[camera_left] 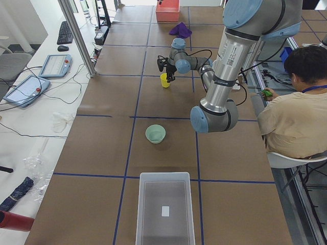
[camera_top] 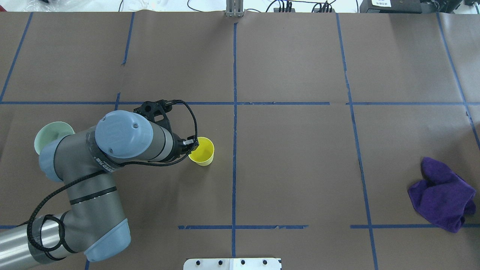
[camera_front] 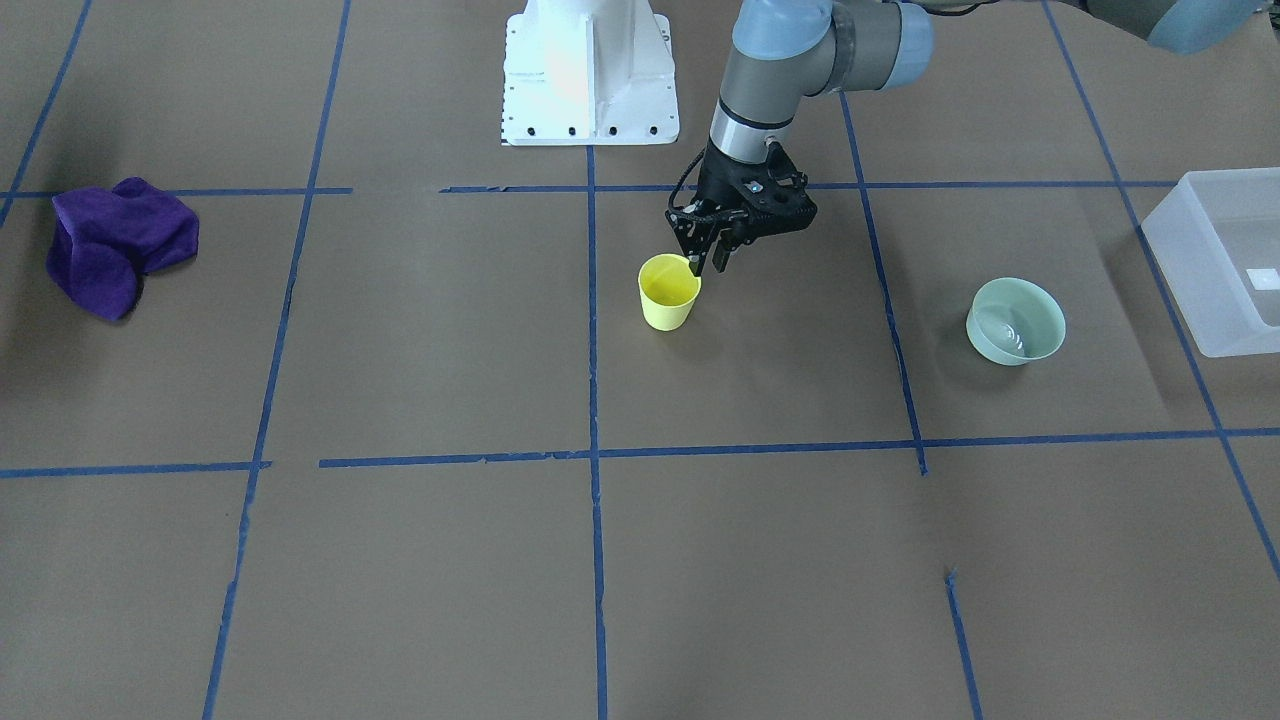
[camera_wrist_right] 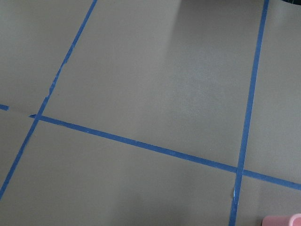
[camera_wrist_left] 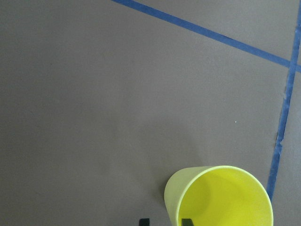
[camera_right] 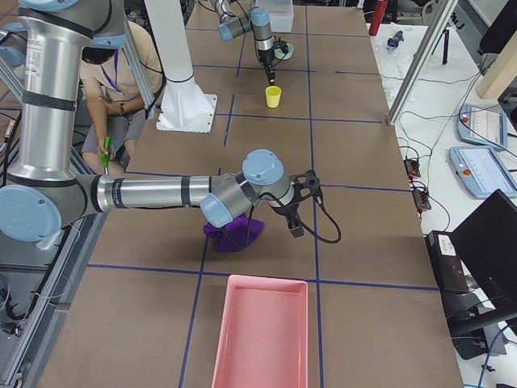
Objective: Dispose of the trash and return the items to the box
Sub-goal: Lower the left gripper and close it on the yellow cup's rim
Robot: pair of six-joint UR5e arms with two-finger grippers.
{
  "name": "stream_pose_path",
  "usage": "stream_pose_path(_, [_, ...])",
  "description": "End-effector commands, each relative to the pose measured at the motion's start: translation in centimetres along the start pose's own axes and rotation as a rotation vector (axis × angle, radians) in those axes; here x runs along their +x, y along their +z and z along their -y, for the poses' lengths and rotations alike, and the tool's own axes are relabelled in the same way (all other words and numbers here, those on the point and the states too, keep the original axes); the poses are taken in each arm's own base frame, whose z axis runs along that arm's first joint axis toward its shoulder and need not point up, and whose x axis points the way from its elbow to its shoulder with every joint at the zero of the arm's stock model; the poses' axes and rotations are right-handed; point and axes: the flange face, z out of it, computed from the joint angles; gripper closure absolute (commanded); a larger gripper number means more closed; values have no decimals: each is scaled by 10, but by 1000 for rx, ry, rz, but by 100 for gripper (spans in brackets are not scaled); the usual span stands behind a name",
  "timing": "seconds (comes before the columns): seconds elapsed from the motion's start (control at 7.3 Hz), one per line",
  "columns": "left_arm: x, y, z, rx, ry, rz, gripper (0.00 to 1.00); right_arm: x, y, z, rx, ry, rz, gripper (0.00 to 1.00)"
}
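farthest left, the box [camera_front: 1200, 260] sits at the end of the desk [camera_front: 400, 350]; next the left pincer [camera_front: 708, 263], narrowly open and holding nothing, straddles the wall of the upright yellow cup [camera_front: 668, 292] just to its right; whether the far right pincer [camera_right: 296, 226] is open i cannot tell.

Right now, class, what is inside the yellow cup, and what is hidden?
Inside the yellow cup only one fingertip of the left gripper shows, just within the rim; the other is outside. Otherwise it looks empty. The floor under that fingertip is covered.
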Motion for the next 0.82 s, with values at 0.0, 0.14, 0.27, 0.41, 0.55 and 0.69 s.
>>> stream_pose_path(0.0, [-3, -4, 17, -2, 20, 1, 60, 0, 0, -1, -1, 1, -1, 0])
stream_pose_path(0.14, [-3, 0, 17, -4, 20, 9, 59, 1, 1, -1, -2, 2, -1, 0])
stream_pose_path(0.27, [4, 5, 17, -4, 20, 11, 58, 2, 2, -1, -4, 1, -2, 0])
stream_pose_path(0.41, [12, 8, 18, -4, 17, 9, 58, 3, 2, -2, -5, 2, -2, 0])
stream_pose_path(0.55, [15, 8, 16, -5, 18, -2, 57, 3, 2, -2, -6, 4, -2, 0])
stream_pose_path(0.69, [15, 13, 16, -7, 18, -2, 57, 3, 2, -2, -6, 4, -2, 0])
